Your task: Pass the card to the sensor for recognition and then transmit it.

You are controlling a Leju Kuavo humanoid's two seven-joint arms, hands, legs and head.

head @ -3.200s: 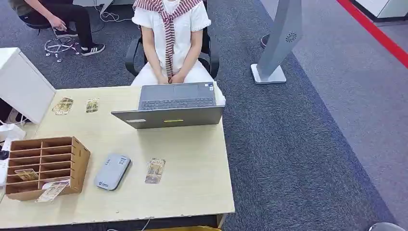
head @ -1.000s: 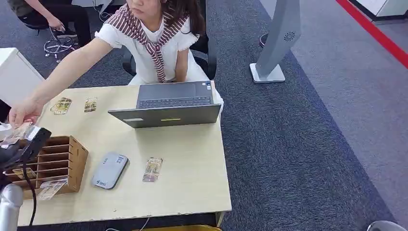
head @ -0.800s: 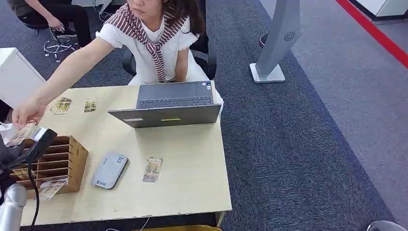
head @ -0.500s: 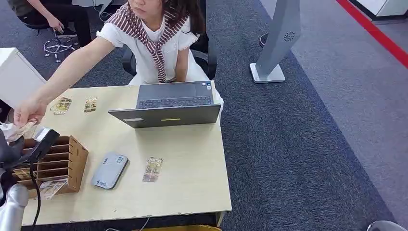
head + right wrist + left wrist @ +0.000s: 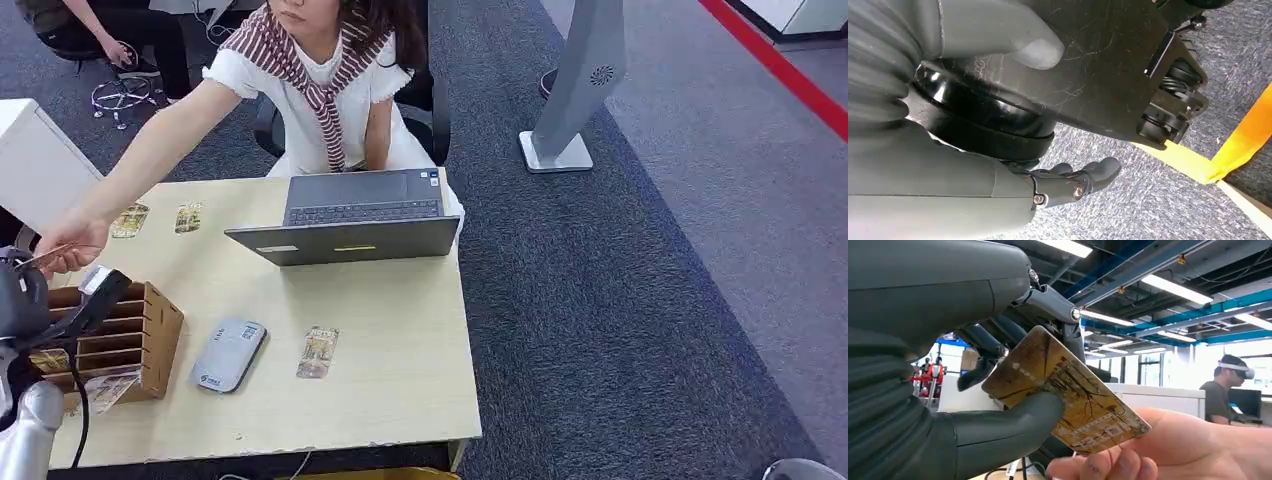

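- The left hand (image 5: 998,390) pinches a gold-brown card (image 5: 1068,395) between its thick thumb and darker fingers (image 5: 998,340), raised at the table's far-left edge, above the wooden rack (image 5: 120,335).
- A seated person in a white top leans across the table (image 5: 400,340), one arm stretched out; the person's hand (image 5: 1168,450) grips the card's free end, so both hands are on it at once.
- In the head view the same meeting point sits at the left margin, with the person's hand (image 5: 72,243) just beside the robot's dark hand (image 5: 25,295).
- The sensor (image 5: 230,355), a flat grey pad, lies on the table next to the rack, well apart from the held card.
- A second card (image 5: 320,352) lies flat just right of the sensor; two more rest near the table's far-left corner.
- An open laptop (image 5: 350,222) stands in front of the person.
- The right hand (image 5: 1073,182) hangs over grey carpet beside yellow floor tape, fingers extended, holding nothing.
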